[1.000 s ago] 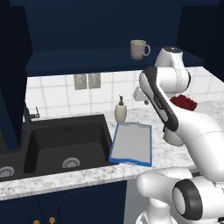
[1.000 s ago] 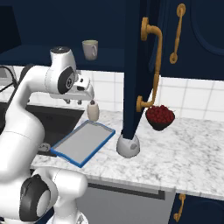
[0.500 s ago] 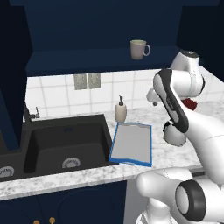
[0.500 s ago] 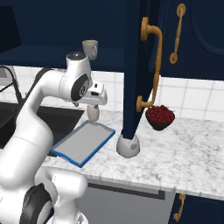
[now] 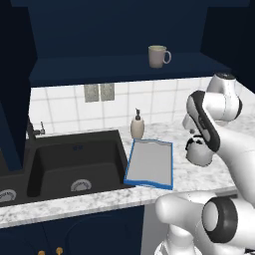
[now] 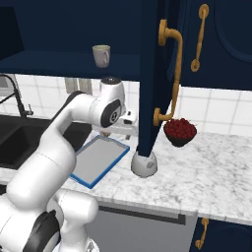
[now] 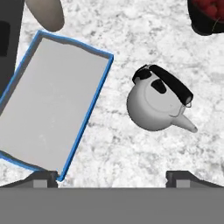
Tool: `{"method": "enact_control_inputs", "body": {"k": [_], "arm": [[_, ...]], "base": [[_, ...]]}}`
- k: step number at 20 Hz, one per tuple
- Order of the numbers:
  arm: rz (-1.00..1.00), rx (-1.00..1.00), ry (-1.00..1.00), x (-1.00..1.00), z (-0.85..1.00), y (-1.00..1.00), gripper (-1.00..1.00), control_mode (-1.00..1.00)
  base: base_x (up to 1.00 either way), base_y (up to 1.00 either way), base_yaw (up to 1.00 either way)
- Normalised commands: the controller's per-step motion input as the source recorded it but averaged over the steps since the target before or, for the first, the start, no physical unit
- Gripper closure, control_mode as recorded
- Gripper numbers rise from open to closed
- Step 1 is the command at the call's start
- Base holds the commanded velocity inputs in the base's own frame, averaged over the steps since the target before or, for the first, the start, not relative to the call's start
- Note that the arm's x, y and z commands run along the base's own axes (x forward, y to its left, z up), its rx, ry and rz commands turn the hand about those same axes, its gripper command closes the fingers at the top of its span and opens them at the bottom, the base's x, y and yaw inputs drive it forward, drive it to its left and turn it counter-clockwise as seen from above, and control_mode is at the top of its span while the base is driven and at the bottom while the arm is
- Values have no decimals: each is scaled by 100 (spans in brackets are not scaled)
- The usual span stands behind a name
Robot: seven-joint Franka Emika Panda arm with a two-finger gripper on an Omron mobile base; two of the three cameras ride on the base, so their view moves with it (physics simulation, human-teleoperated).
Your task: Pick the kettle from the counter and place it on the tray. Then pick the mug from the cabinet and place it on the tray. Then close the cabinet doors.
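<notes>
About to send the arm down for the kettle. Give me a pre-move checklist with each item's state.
1. Tool open: ok, its tips stand wide apart in the hand view.
2. Tool empty: ok, nothing between the tips.
3. Kettle upright on the counter, beside the tray, not on it: ok.
4. Kettle handle free to grasp: ok, nothing covers it.
5. Tray bare for the drop: ok.
6. Tool centred over the kettle: not ok, the kettle sits right of centre in the hand view.
</notes>
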Motion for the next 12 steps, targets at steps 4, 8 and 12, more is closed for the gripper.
{"method": "enact_control_inputs", "body": {"k": [4, 8, 12], "arm": [[-8, -11, 18, 3, -39, -19, -100, -100], [-7, -5, 21, 27, -23, -28, -100, -100], [0, -2, 18, 41, -10, -27, -100, -100]], "base": [[0, 0, 0], [0, 0, 0], [0, 0, 0]]}}
